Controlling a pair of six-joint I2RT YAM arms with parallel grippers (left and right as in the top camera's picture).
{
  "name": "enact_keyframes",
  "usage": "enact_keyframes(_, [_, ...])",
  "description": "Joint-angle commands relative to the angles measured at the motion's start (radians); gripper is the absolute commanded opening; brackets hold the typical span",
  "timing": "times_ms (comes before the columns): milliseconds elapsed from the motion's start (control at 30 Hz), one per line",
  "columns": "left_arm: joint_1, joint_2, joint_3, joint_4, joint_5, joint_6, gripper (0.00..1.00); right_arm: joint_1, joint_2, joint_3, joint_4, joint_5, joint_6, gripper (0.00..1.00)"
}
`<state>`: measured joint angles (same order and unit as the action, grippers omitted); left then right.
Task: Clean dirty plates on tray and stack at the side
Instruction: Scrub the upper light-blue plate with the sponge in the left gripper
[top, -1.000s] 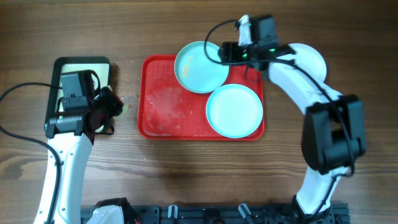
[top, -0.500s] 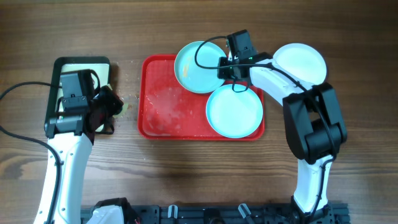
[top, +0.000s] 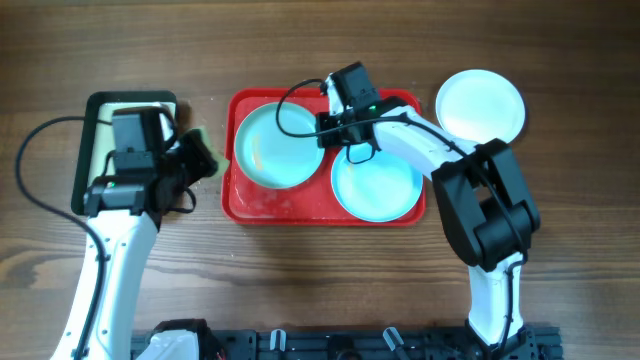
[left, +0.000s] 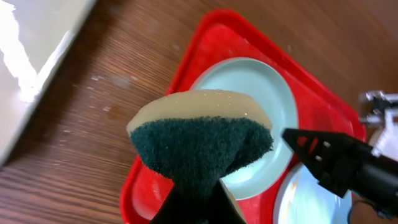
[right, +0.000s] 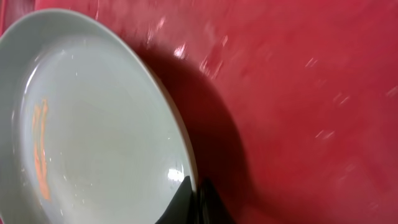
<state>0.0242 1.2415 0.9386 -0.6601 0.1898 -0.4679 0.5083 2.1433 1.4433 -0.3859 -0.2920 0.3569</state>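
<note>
On the red tray (top: 395, 100) lie two pale turquoise plates. The left plate (top: 275, 145) has an orange smear (right: 40, 149), and my right gripper (top: 326, 137) is shut on its right rim, one finger inside the rim and one outside (right: 196, 202). The other turquoise plate (top: 377, 182) lies at the tray's front right. A white plate (top: 480, 105) rests on the table right of the tray. My left gripper (top: 188, 167) is shut on a yellow and green sponge (left: 199, 140), held above the tray's left edge (left: 186, 62) near the smeared plate (left: 261, 93).
A cream pan with a dark rim (top: 83, 150) sits on the table left of the tray, under my left arm. Wet patches show on the tray floor (top: 270, 200). Bare wooden table lies in front of the tray.
My right gripper swung left, shut on the smeared plate's rim and drew it from the tray's back edge to its left half. My left arm brought the sponge toward the tray.
</note>
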Motion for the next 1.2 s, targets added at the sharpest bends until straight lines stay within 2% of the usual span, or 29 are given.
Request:
enact_keyframes(0, [-0.090, 0.097, -0.010, 0.043, 0.034, 0.034, 0.04, 0.026, 0.029, 0.002, -0.045, -0.023, 0.052, 0.04])
enact_keyframes(67, [-0.150, 0.200, -0.010, 0.096, 0.034, 0.011, 0.04, 0.029, 0.029, 0.002, -0.064, -0.023, 0.190, 0.06])
enact_keyframes(100, [-0.167, 0.231, -0.010, 0.116, 0.034, -0.005, 0.04, 0.029, 0.029, 0.002, -0.068, -0.023, 0.196, 0.12])
enact_keyframes(133, [-0.185, 0.268, -0.010, 0.141, 0.034, -0.012, 0.04, 0.029, 0.029, 0.002, -0.072, -0.023, 0.185, 0.23])
enact_keyframes(233, [-0.216, 0.347, -0.010, 0.183, 0.034, -0.012, 0.04, 0.024, 0.026, 0.015, -0.045, -0.023, -0.008, 0.38])
enact_keyframes(300, [-0.223, 0.385, -0.010, 0.212, 0.034, -0.012, 0.04, 0.014, 0.025, 0.035, -0.027, -0.022, -0.129, 0.38])
enact_keyframes(367, [-0.223, 0.411, -0.010, 0.247, 0.034, -0.017, 0.04, 0.015, 0.026, 0.034, -0.003, -0.006, -0.144, 0.25])
enact_keyframes(400, [-0.223, 0.425, -0.010, 0.256, 0.034, -0.046, 0.04, 0.018, 0.026, 0.034, -0.003, 0.022, -0.144, 0.09])
enact_keyframes(433, [-0.225, 0.445, -0.010, 0.265, 0.034, -0.085, 0.04, 0.023, 0.029, 0.034, -0.004, 0.052, -0.144, 0.04])
enact_keyframes(667, [-0.270, 0.604, -0.010, 0.436, 0.034, -0.090, 0.04, 0.035, 0.030, 0.034, -0.034, 0.056, -0.095, 0.04])
enact_keyframes(733, [-0.268, 0.628, -0.010, 0.424, 0.009, -0.035, 0.05, 0.035, 0.030, 0.034, -0.044, 0.060, -0.095, 0.04])
enact_keyframes(767, [-0.262, 0.628, -0.010, 0.380, -0.111, -0.003, 0.04, 0.035, 0.030, 0.034, -0.045, 0.060, -0.095, 0.04])
enact_keyframes(800, [-0.262, 0.616, -0.008, 0.320, -0.297, -0.003, 0.04, 0.035, 0.030, 0.034, -0.045, 0.060, -0.095, 0.04])
enact_keyframes(867, [-0.262, 0.588, -0.008, 0.247, -0.522, -0.003, 0.04, 0.035, 0.030, 0.034, -0.045, 0.061, -0.095, 0.04])
enact_keyframes(900, [-0.262, 0.564, -0.008, 0.217, -0.619, -0.003, 0.04, 0.035, 0.030, 0.034, -0.045, 0.061, -0.095, 0.04])
enact_keyframes(967, [-0.262, 0.519, -0.008, 0.207, -0.710, -0.003, 0.04, 0.035, 0.030, 0.034, -0.044, 0.061, -0.095, 0.04])
enact_keyframes(1033, [-0.262, 0.460, -0.007, 0.228, -0.709, -0.003, 0.04, 0.035, 0.030, 0.034, -0.045, 0.061, -0.095, 0.04])
enact_keyframes(1067, [-0.262, 0.428, -0.007, 0.245, -0.655, -0.003, 0.04, 0.035, 0.030, 0.034, -0.045, 0.061, -0.095, 0.04])
enact_keyframes(1100, [-0.262, 0.406, -0.007, 0.266, -0.566, -0.003, 0.04, 0.035, 0.030, 0.034, -0.045, 0.061, -0.095, 0.04])
enact_keyframes(1167, [-0.262, 0.397, -0.007, 0.340, -0.271, -0.004, 0.04, 0.035, 0.030, 0.034, -0.044, 0.061, -0.095, 0.04])
